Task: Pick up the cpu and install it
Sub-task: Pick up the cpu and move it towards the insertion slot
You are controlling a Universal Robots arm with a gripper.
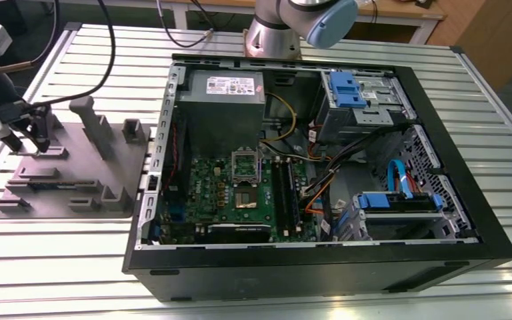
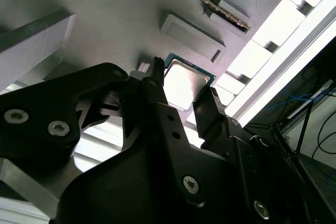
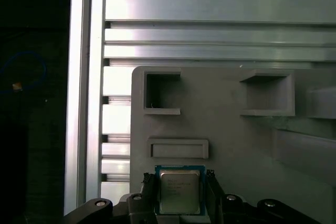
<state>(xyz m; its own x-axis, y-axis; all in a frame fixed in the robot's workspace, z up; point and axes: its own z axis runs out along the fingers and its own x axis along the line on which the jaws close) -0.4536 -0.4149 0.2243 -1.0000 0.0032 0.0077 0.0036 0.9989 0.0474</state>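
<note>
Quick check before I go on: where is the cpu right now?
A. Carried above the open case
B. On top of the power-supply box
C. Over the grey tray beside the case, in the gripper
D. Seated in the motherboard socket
C: in the first wrist view the cpu is held in the gripper over the grey tray; the exterior view puts that tray outside the computer case.

The exterior view looks down on an open black computer case [image 1: 327,263] and grey plastic tray [image 1: 61,170]. Both wrist views face that tray [image 2: 105,19] [image 3: 226,124] closely (the second obliquely).
</note>
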